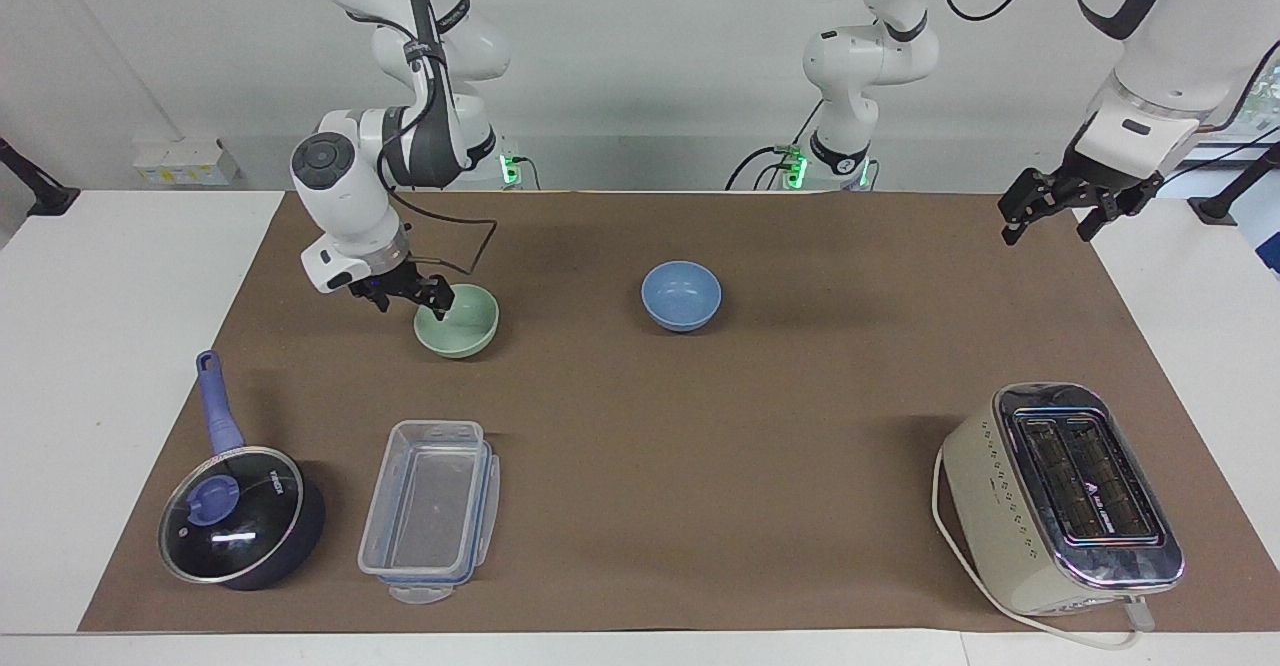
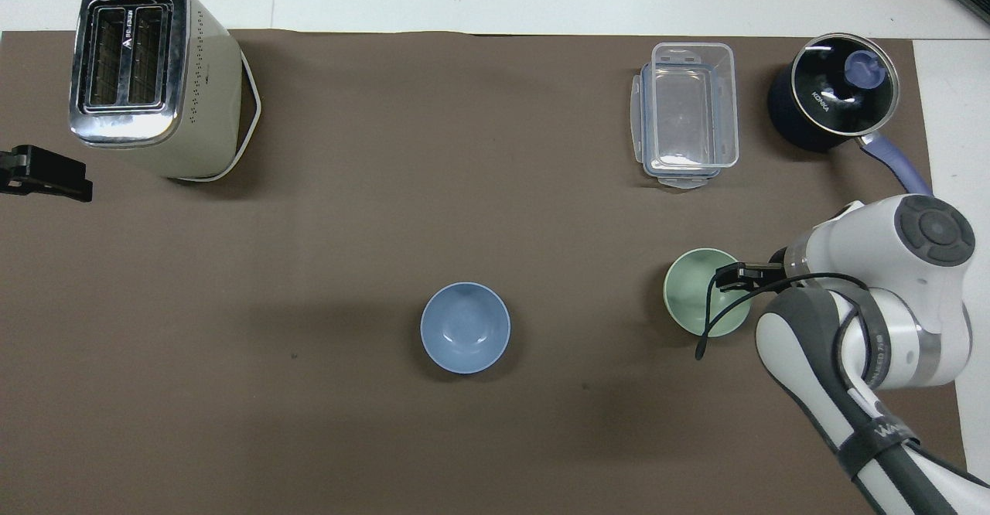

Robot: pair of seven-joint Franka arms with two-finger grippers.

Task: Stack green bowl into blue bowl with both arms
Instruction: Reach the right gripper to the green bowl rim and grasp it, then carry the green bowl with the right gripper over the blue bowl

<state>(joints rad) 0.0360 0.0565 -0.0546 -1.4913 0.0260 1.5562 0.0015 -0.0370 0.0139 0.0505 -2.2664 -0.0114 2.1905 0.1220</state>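
Note:
The pale green bowl (image 1: 458,324) (image 2: 698,304) sits on the brown mat toward the right arm's end. The blue bowl (image 1: 681,296) (image 2: 465,328) sits upright and empty near the middle of the mat, beside the green bowl and apart from it. My right gripper (image 1: 412,300) (image 2: 739,275) is open and low at the green bowl's rim, on the side toward the right arm's end. One finger is over the bowl's inside and the other is outside it. My left gripper (image 1: 1048,214) (image 2: 46,176) is open and empty. It waits raised over the mat's edge at the left arm's end.
A cream toaster (image 1: 1060,496) (image 2: 147,74) stands at the left arm's end, farther from the robots. A clear plastic container (image 1: 430,511) (image 2: 688,113) and a dark blue lidded saucepan (image 1: 240,516) (image 2: 831,93) stand farther from the robots than the green bowl.

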